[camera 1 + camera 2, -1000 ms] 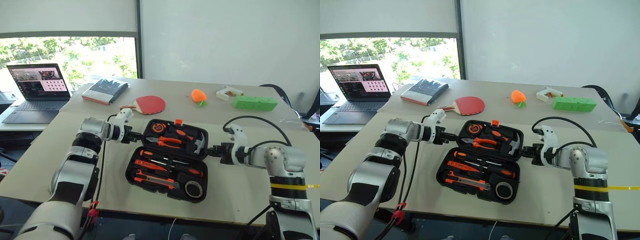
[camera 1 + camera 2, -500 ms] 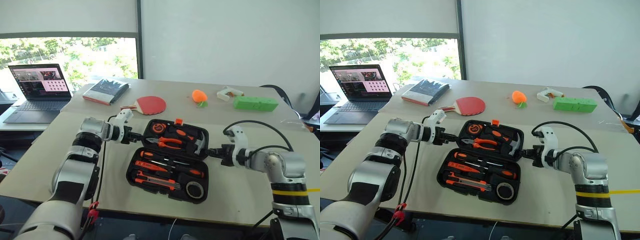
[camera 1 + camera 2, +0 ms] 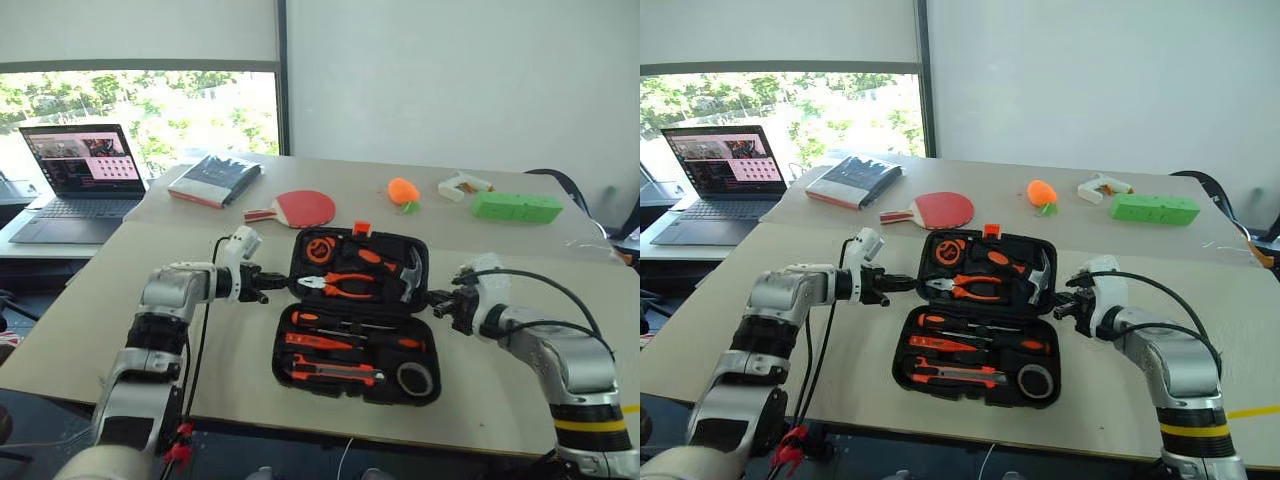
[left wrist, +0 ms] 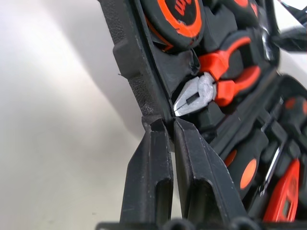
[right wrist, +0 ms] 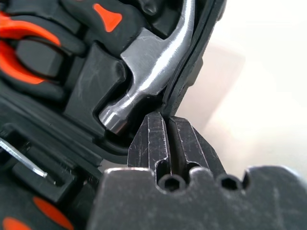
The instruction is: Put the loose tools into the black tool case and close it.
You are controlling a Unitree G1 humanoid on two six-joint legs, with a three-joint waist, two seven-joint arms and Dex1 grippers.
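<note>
The black tool case [image 3: 390,237] lies open on the table, its lid tilted up at the far side. Pliers [image 3: 345,284] and a hammer [image 3: 412,270] sit in the lid. In the near half lie orange-and-black screwdrivers [image 3: 345,322], the utility knife [image 3: 335,374] and the tape roll [image 3: 415,378]. My left gripper [image 4: 165,122] is shut on the lid's left rim, beside the pliers. On the opposite rim, next to the hammer head [image 5: 153,67], my right gripper [image 5: 165,117] is shut.
At the back of the table lie a dark book [image 3: 212,180], a red paddle [image 3: 300,208], an orange toy [image 3: 402,190], a white tool [image 3: 462,185] and a green block [image 3: 515,207]. A laptop [image 3: 75,180] stands on the desk at the left.
The left gripper has drawn back slightly toward me and the right one has moved to the right, with the lid's rims in them. The lid stands steeper and the case sits squarer to me. The camera has shifted slightly.
</note>
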